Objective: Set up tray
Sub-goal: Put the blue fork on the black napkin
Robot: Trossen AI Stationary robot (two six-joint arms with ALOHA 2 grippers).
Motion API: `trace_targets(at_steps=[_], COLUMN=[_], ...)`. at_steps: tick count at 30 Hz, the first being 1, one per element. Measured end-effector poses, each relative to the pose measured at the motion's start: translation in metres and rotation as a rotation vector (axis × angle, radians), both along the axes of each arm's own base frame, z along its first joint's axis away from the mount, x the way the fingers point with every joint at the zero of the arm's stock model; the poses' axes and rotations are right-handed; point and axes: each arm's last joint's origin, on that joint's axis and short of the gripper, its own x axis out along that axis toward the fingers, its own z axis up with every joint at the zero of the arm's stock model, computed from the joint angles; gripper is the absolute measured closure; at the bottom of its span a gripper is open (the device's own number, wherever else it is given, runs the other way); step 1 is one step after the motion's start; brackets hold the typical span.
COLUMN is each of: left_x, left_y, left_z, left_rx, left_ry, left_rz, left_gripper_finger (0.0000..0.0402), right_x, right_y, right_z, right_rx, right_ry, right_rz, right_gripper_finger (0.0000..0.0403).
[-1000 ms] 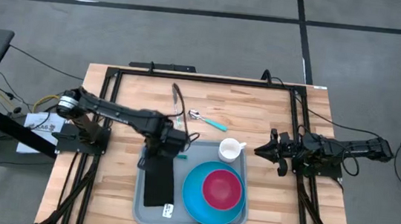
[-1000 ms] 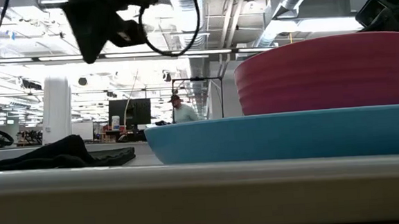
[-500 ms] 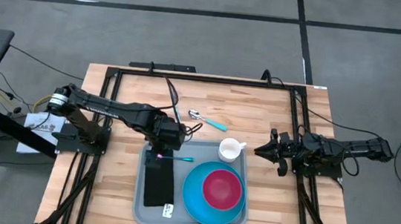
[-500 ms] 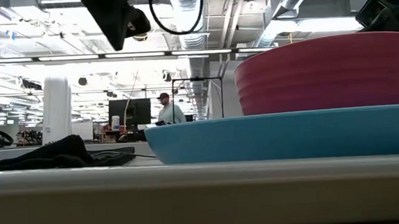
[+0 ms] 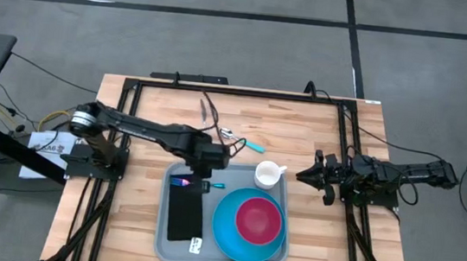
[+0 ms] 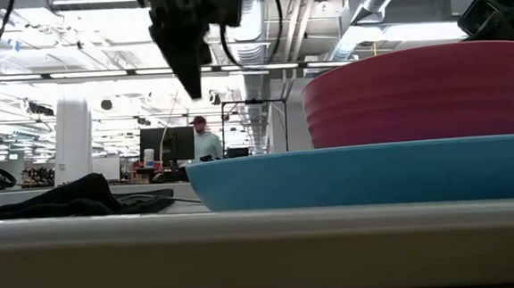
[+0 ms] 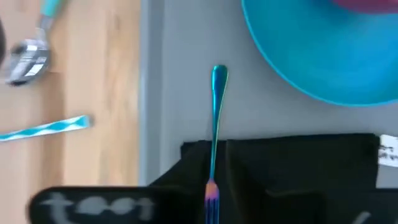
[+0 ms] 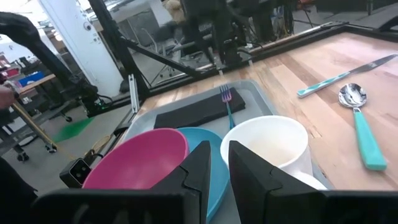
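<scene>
One tray [image 5: 172,239], stiff, smooth and loaded, we judge best gripped by its rim. Left gripper [image 5: 206,164] jaws: slightly apart, empty; right gripper [image 5: 304,176] jaws slightly apart, empty.

Left arm: extends from its base at the table's left edge across toward the centre, links running nearly level in a long reach. Its end effector [image 5: 209,164] is positioned just short of the table's middle, pointing downward; in the low view it hangs above the surface, tapering to a narrow point [image 6: 186,63]. Fingers slightly apart.

Right arm: folded close to its base at the table's right edge, lying roughly level and directed inward. Right end effector [image 5: 309,177] hangs stationed there, fingers parted with a narrow gap.
</scene>
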Motion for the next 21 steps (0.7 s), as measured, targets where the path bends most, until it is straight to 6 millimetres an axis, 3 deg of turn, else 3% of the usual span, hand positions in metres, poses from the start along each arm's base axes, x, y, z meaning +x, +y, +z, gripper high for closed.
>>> trace_targets(at_steps=[5,11,21], left_x=[0.012,0.015,0.003], left_y=[-0.003,-0.007,-0.011], left_z=[-0.036,-0.074,-0.102], left_rx=[-0.005,0.024,-0.005], left_ry=[0.111,0.223,0.254], left_rz=[-0.058,-0.084,-0.071], left_gripper_finger=[0.0302,0.0288,0.0299], right_x=[0.0,0.0,0.0], right_y=[0.0,0.0,0.0], right_z=[0.0,-0.001,-0.001], right_rx=[0.0,-0.001,-0.001], right_ry=[0.001,0.007,0.006], right_rz=[0.001,0.0,0.0], right_gripper_finger=[0.0352,0.0352,0.0352])
